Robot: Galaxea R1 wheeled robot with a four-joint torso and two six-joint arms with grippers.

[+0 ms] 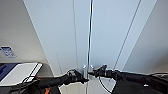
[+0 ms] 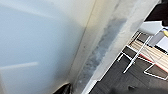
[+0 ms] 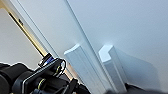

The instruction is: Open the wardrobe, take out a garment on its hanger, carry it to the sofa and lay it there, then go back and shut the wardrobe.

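The wardrobe [image 1: 105, 32] stands right in front of me, its two white doors meeting at a thin dark seam. Two small white handles [image 1: 84, 67] [image 1: 91, 67] sit either side of that seam. My left gripper [image 1: 83, 80] reaches in at the left handle. My right gripper [image 1: 92, 73] is at the right handle, touching or nearly touching it. In the right wrist view both handles [image 3: 82, 67] [image 3: 111, 67] show large and close, with the left arm's black wrist [image 3: 42, 80] beside them. The garment, its hanger and the sofa are hidden from me.
A plain wall flanks the wardrobe on both sides. At the left stands a white and blue flat-topped object [image 1: 20, 72], with a small blue label [image 1: 7, 52] on the wall above. The left wrist view shows white chair legs [image 2: 136, 56] on dark floor beside the wardrobe's side.
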